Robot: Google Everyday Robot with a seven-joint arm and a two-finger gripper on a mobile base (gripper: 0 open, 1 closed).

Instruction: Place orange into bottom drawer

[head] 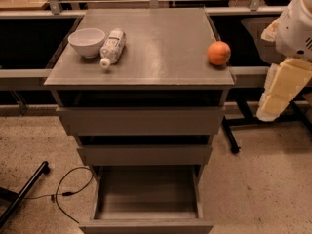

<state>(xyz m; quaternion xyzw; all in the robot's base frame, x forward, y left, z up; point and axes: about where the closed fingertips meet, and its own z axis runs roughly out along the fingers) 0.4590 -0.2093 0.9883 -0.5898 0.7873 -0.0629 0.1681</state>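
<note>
The orange [219,52] sits on the grey cabinet's top [161,38], near its right front corner. The bottom drawer [146,196] is pulled out wide; its shallow grey tray holds nothing. The two drawers above it stick out only a little. My gripper [280,89] hangs off the cabinet's right side, to the right of the orange and higher than the top. It holds nothing that I can see.
A white bowl [87,41] and a plastic bottle [112,47] lying on its side sit at the top's left. A black cable [68,191] and a chair leg [24,191] lie on the floor at left. A black table leg [231,135] stands at right.
</note>
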